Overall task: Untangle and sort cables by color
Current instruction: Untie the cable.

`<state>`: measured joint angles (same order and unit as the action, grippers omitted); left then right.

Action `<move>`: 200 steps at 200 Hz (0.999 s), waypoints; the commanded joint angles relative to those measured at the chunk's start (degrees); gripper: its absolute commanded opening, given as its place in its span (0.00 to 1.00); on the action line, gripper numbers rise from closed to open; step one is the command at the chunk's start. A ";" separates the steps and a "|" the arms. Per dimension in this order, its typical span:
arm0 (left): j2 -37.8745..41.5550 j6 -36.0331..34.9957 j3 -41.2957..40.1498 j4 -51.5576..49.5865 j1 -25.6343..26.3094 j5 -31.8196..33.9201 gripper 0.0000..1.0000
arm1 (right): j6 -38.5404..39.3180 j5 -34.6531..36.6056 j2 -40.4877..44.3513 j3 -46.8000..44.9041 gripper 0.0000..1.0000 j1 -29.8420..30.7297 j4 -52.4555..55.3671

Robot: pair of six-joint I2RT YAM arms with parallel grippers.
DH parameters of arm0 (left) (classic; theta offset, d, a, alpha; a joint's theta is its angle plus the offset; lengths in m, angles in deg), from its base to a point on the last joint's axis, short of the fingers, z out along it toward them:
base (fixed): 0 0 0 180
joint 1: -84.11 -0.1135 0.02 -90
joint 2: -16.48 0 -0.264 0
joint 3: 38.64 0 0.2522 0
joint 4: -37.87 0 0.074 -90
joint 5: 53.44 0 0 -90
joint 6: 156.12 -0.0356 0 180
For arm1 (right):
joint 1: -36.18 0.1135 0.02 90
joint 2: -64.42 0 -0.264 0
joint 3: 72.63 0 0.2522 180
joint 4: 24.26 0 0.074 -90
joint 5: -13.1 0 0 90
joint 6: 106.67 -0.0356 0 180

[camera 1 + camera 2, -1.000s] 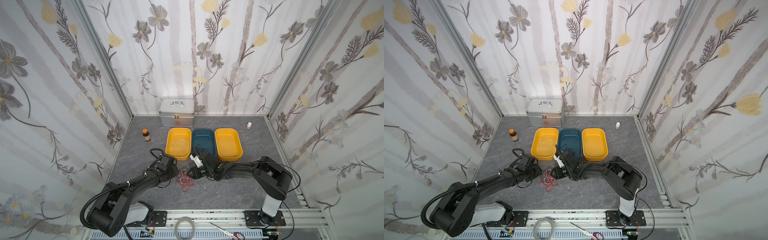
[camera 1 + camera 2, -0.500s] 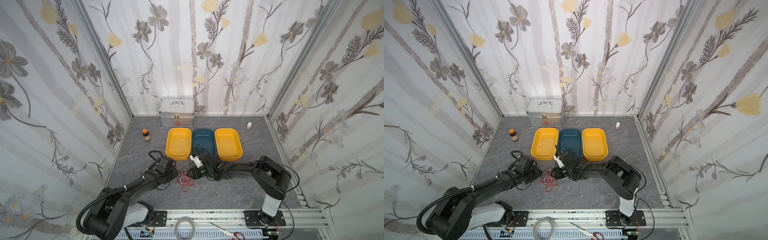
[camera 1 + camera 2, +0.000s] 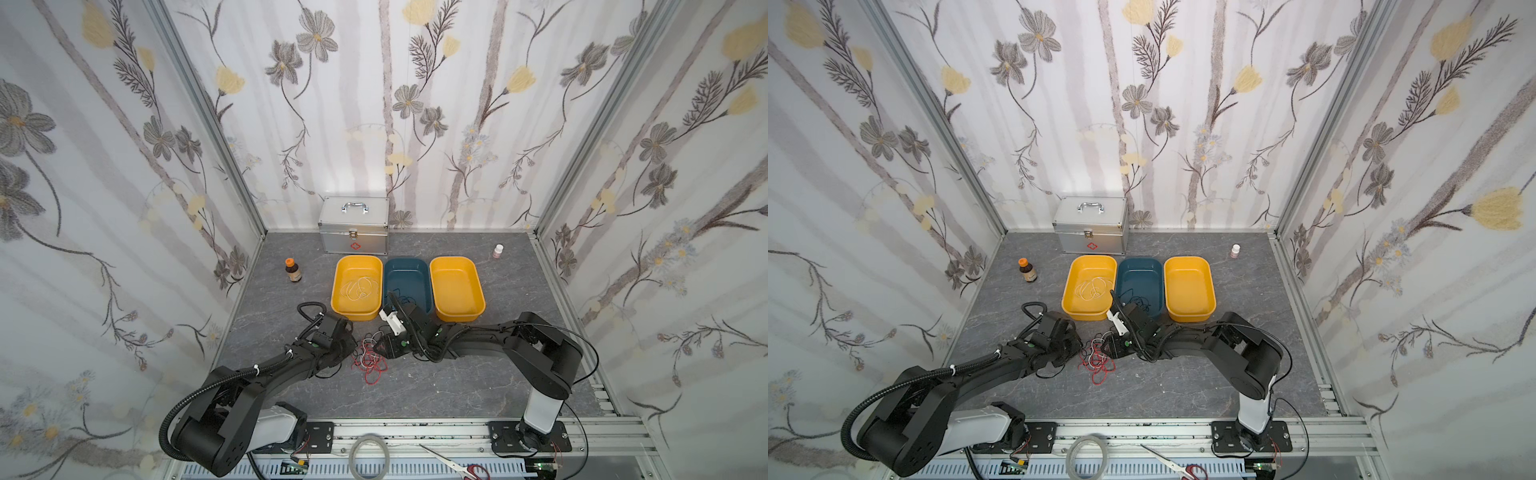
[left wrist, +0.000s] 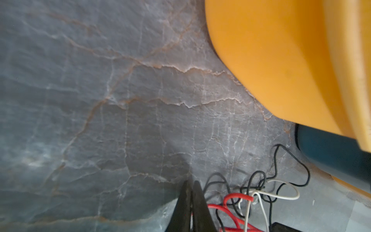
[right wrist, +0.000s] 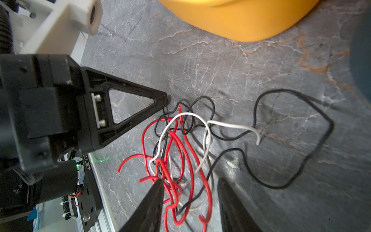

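the cables [image 3: 370, 360], red, black and white strands looped through each other, lie on the grey table [image 3: 419, 388] directly between the two grippers, which face each other tip to tip across the heap. the left gripper [image 4: 190, 181] has its jaws pressed together at the heap's fringe, right beside a short black loop [image 4: 217, 174]. whether a strand is nipped between them cannot be told. the right gripper [image 5: 190, 180] stands part-way open, its fingers [image 5: 154, 200] straddling the densest knot of red and white with nothing clamped. that stance looks meant to pin or pick one side while the opposite arm draws a strand away. off to one side of both grippers, away from the arm bases, three bins sit in a row: a yellow bin [image 3: 353, 313] holding white cables [image 3: 358, 286], a blue bin [image 3: 405, 262] holding black cables [image 3: 1136, 300], and a second yellow bin [image 3: 453, 259] that is empty, probably waiting for red. room is tight on that side: the bin walls stand close by both wrists, and a long black loop [image 5: 281, 90] trails toward the blue bin's foot. toward the arm bases the table lies open, so drawing back that way seems the freest line.
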<state>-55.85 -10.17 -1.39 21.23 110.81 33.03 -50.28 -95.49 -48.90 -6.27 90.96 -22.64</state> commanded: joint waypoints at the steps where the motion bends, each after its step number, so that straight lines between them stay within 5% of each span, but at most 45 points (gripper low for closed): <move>1: -0.08 0.74 -0.44 -4.44 0.03 2.04 0.03 | 0.38 -0.75 0.07 0.32 0.45 0.07 -2.43; 62: -0.10 0.29 0.22 -4.03 -0.11 2.28 0.00 | 0.30 0.31 1.08 -1.00 0.45 -0.02 -2.51; 100: 4.64 -0.37 1.36 -6.44 -0.33 3.46 0.00 | 0.32 0.92 1.52 -1.34 0.44 -0.01 -2.40; 129: 7.97 -0.77 1.94 -8.18 -0.90 4.06 0.00 | 0.15 1.35 1.79 -1.93 0.34 -0.11 -2.64; 200: 17.83 -2.19 5.01 -14.72 -2.92 4.59 0.00 | 0.12 0.40 -0.39 0.32 0.35 -0.38 -2.17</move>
<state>-40.16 -11.55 2.24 9.74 108.25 36.31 -50.10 -94.83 -48.29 -7.43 90.59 -23.03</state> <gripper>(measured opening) 0.054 0.345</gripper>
